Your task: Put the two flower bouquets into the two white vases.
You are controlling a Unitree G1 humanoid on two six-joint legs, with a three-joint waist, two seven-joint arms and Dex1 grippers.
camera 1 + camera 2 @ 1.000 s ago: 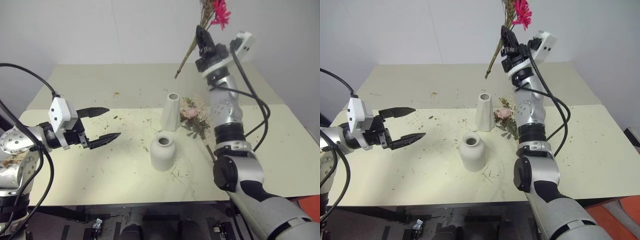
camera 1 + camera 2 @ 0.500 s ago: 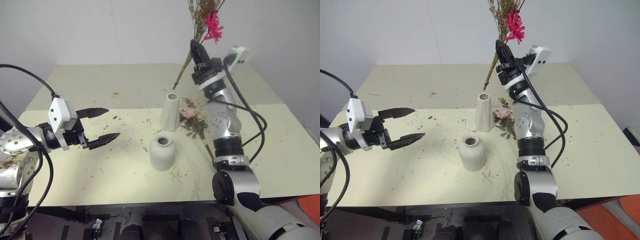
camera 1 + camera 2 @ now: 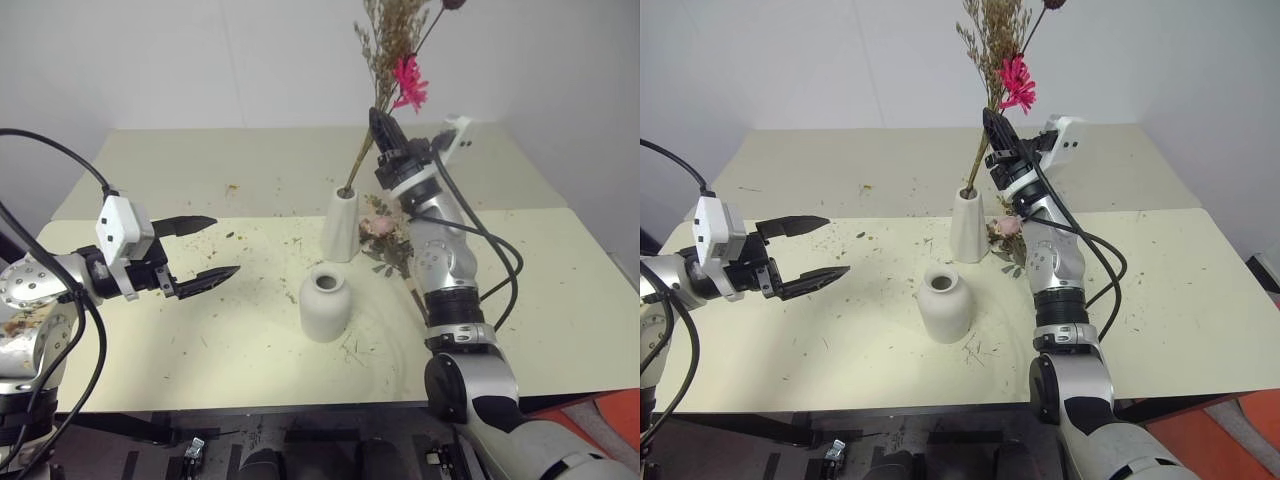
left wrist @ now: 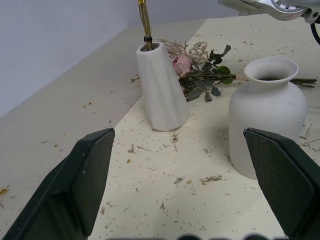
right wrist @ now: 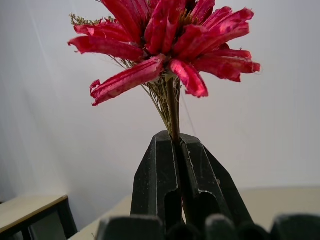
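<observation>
Flowers are the job: the grass bunch [image 3: 395, 60] has its stem ends just inside the mouth of the tall vase [image 3: 340, 225], and it leans up and to the right toward the right pincer.

Leftmost, the left pincer [image 3: 205, 250] hovers level over the surface [image 3: 150, 330] with its fingers spread wide and nothing between them, well apart from both vases.

Near the middle, the short round vase [image 3: 324, 302] stands empty in front of the tall one.

The step in hand looks like seating the grass bunch. To do it well, I would bring the stems more upright over the narrow opening and lower them straight, so the slim vase is not levered over sideways. Release should wait until the stems rest deep inside.

Right of that vase, the right pincer [image 3: 381, 126] is clamped on the bunch's stems just under the pink daisy [image 5: 165, 35], above the vase mouth.

Rose bunch [image 4: 197, 75] lies flat on the surface, just beyond and to the right of the tall vase, below the right arm.
</observation>
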